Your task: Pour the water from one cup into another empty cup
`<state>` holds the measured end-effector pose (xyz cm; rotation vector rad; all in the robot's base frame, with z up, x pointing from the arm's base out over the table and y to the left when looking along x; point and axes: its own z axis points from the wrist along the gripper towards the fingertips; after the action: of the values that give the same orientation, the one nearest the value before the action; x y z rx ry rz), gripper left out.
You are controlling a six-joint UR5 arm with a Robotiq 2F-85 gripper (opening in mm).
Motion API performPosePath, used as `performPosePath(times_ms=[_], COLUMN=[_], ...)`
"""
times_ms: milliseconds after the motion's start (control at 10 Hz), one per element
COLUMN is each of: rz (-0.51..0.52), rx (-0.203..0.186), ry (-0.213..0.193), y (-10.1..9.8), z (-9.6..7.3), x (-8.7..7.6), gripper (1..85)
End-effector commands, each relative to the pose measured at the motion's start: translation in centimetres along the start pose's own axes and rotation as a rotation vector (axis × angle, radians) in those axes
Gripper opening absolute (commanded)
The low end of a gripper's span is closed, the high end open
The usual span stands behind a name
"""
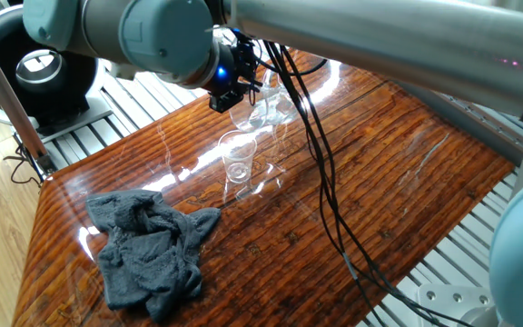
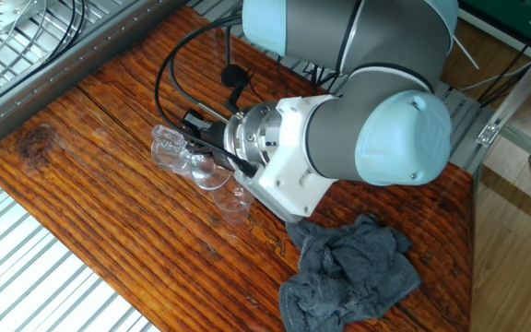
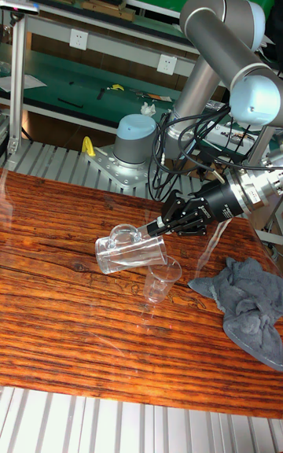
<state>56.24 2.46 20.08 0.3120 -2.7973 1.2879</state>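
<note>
Tilting well past level, the larger cup (image 3: 130, 248) lies almost on its side in the air, clamped at its rim end by the hand (image 3: 157, 226), whose dark fingers close on the clear wall. In the tall fixed view its base points away from the arm and its mouth hangs just above the rim of the smaller cup (image 3: 162, 278), which stands upright on the worktop (image 3: 71, 343). The two cups look close enough to touch at the lip, though I cannot tell whether they do.

Seen from one fixed view, the larger cup (image 1: 266, 104) shows only as glints and curved edges behind the hand (image 1: 230, 91), and the smaller cup (image 1: 237, 156) stands below and in front of it with a thick clear base. The water cannot be made out with any certainty in either cup; the clear walls and the glossy wood hide it.

From the other fixed view the arm's big grey and pale blue wrist covers the upper middle of the scene, with the larger cup (image 2: 184, 159) poking out to the left of the hand (image 2: 201, 138) and the smaller cup (image 2: 233, 201) just under it.

A crumpled grey cloth (image 3: 250, 297) lies on the worktop near the smaller cup, not touching it. Black cables (image 1: 320, 182) hang from the arm across the wood.
</note>
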Motion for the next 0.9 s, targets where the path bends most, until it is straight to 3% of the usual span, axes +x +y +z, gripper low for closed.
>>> performPosePath(times_ms=[0, 800], rz=[0.012, 0.023], rx=[-0.001, 0.015], ry=[0.001, -0.005], y=[0.84, 1.59], z=[-0.33, -0.48], x=[0.21, 0.39], gripper=[1.0, 1.0])
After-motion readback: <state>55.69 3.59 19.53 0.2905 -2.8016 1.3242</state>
